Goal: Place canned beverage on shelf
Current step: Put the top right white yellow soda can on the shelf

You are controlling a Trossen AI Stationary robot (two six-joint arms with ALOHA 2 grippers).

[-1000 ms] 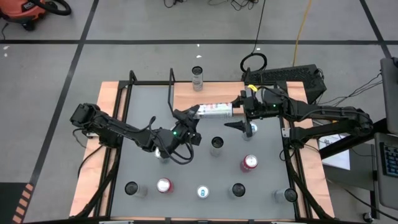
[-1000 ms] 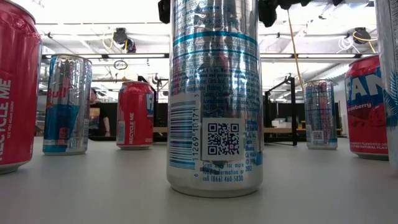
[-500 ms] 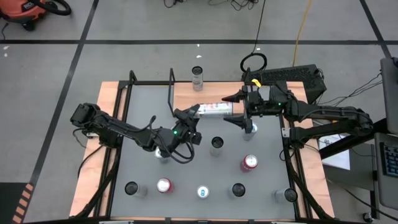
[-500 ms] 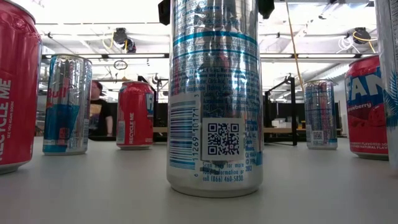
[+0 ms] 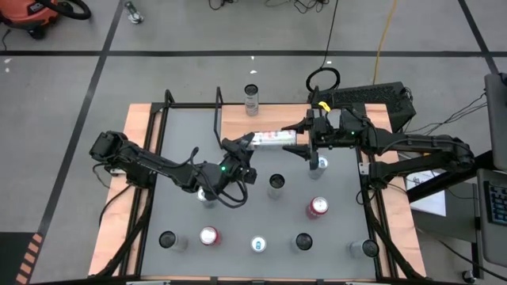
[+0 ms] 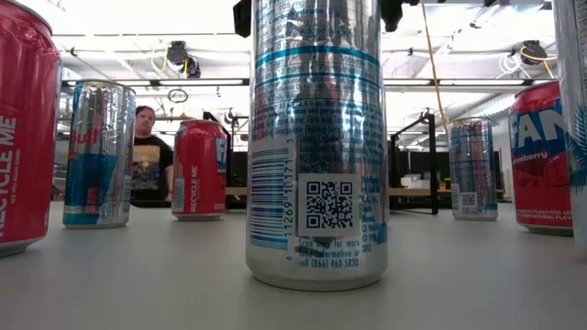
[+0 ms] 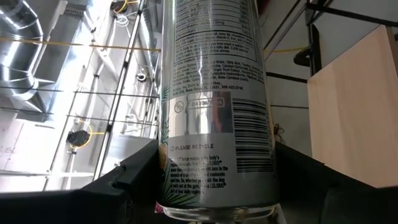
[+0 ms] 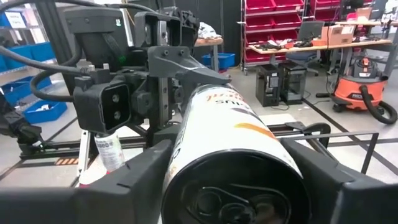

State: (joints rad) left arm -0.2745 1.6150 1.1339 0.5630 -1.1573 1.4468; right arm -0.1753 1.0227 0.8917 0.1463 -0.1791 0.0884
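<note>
Overhead, tabletop-level, two wrist views (close-up)

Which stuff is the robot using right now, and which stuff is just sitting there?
In the job:
- silver can, held sideways by the left gripper
- right gripper, at the can's other end
- shelf

Just sitting:
- red can
- blue-topped can
- the other cans standing on the grey table
</note>
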